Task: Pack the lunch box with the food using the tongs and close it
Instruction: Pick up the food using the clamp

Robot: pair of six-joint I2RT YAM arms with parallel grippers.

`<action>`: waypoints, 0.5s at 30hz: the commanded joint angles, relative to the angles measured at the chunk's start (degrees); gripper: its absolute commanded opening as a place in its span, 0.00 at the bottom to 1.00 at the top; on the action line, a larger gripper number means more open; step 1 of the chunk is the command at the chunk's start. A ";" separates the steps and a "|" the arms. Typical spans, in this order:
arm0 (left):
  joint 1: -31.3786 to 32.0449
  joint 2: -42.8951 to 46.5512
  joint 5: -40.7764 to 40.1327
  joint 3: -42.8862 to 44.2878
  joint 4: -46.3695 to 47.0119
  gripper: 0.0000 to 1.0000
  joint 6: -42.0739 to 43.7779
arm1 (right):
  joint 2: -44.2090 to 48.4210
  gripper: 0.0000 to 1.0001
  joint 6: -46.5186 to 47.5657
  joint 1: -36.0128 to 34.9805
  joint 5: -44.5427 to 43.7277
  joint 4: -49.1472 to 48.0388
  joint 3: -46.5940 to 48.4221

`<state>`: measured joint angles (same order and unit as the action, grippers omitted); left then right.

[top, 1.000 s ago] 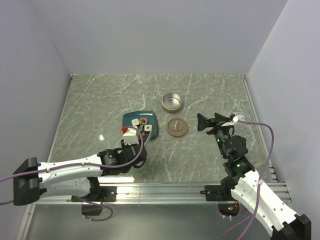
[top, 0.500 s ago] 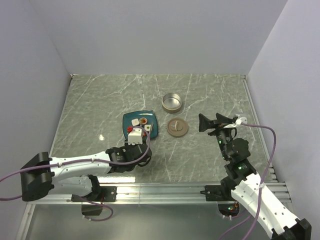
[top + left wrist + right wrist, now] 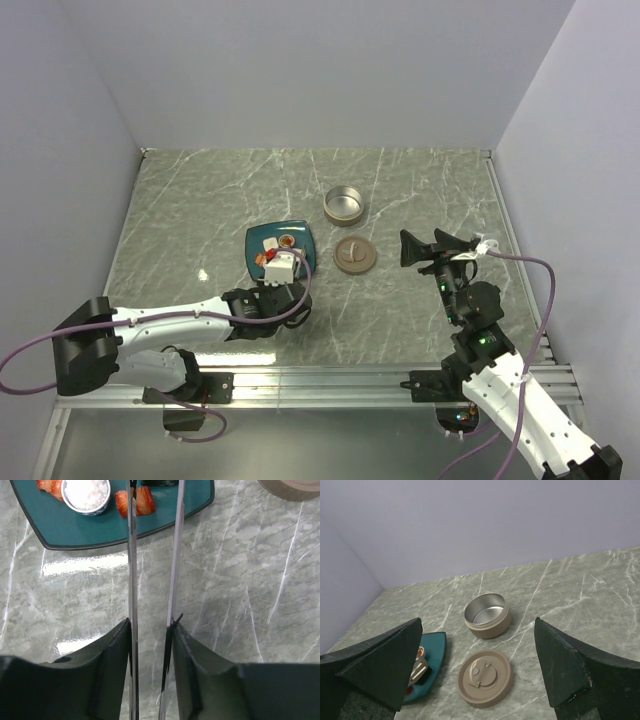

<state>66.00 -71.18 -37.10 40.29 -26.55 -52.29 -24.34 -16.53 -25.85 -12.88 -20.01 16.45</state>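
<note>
My left gripper (image 3: 150, 625) is shut on the tongs (image 3: 131, 570), one thin metal arm against each finger. The tongs reach out over the teal plate (image 3: 90, 532), their left arm crossing over a red piece of food (image 3: 144, 502). A white rice round (image 3: 87, 492) lies just left of it. From above, the left gripper (image 3: 280, 275) sits at the plate's (image 3: 306, 256) near edge. The lunch box (image 3: 344, 205), an open silver tin, stands behind the plate, its tan lid (image 3: 354, 255) flat beside it. My right gripper (image 3: 440, 247) hangs open to the right of the lid, holding nothing.
In the right wrist view the lunch box (image 3: 487, 615) shows an empty shiny inside, and the lid (image 3: 485, 677) lies knob side up in front of it. Grey walls close in the marble table on three sides; a metal rail runs along the near edge.
The left arm has shifted a little, keeping the tongs over the plate's food, and the tongs have been squeezed narrower. The right arm has shifted only slightly.
</note>
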 commanded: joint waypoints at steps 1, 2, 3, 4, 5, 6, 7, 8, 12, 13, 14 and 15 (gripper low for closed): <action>-0.17 -0.10 0.80 2.60 0.53 0.41 1.49 | 1.13 1.00 -0.25 0.36 -1.00 -0.21 -0.10; -0.25 -0.02 0.89 2.51 0.62 0.38 1.67 | 1.22 1.00 -0.25 0.44 -1.00 -0.20 -0.19; -0.25 0.07 0.72 2.68 0.62 0.37 1.67 | 1.40 1.00 -0.34 0.36 -1.09 -0.12 -0.27; -0.25 0.16 0.45 2.69 0.53 0.35 1.67 | 1.49 1.00 -0.34 0.44 -1.18 -0.12 -0.28; -0.25 0.34 0.19 2.69 0.53 0.32 1.75 | 1.66 1.00 -0.34 0.36 -1.18 -0.12 -0.45; -0.25 0.95 -0.33 2.69 0.79 0.31 1.84 | 1.57 1.00 -0.34 0.36 -1.18 -0.29 -0.45; -0.25 1.30 -0.77 2.69 1.14 0.29 2.02 | 1.40 1.00 -0.43 0.36 -1.18 -0.29 -0.36; -0.25 1.74 -1.30 2.77 1.32 0.27 2.02 | 1.49 1.00 -0.34 0.36 -1.18 -0.29 -0.45; -0.25 4.90 -2.45 2.51 3.43 0.24 3.60 | 0.96 1.00 -0.34 0.36 -1.00 -0.38 -0.19; -0.17 5.43 -2.88 2.68 3.69 0.24 3.86 | 0.87 1.00 -0.43 0.36 -1.09 -0.55 -0.19; -0.25 5.78 -3.24 2.77 3.95 0.23 4.39 | 0.78 1.00 -0.34 0.36 -1.00 -0.56 -0.10; -0.25 6.31 -3.41 2.95 4.04 0.23 4.57 | 0.52 1.00 -0.34 0.44 -1.00 -0.73 -0.10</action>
<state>65.91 -67.51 -37.89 40.56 -25.76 -49.82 -23.40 -16.71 -25.82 -13.28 -19.68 16.38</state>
